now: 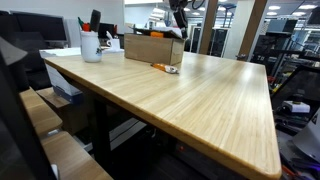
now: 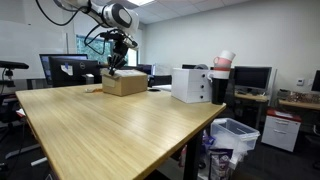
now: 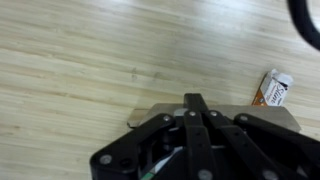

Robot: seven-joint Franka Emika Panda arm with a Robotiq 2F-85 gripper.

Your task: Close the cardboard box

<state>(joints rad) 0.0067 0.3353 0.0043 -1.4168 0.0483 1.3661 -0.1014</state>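
1. Exterior view: cardboard box (image 1: 154, 48) sits at far end of table (image 1: 200, 110); gripper (image 1: 179, 20) just above it.
2. Exterior view: cardboard box (image 2: 124, 84) likely light, could slide on table.
3. Wrist view: gripper (image 3: 193, 103) closed tight, empty; press stiff flap near free edge.

Plain brown corrugated cardboard box (image 1: 153, 49), rectangular, low and wide. Resting flat and upright on the light wood-grain worktop (image 1: 200, 100), near the far end in both exterior views, one long side turned toward the camera. Top looking partly open, with a flap lifted (seams too small to make out). From the wrist view, only a tan flat edge showing.
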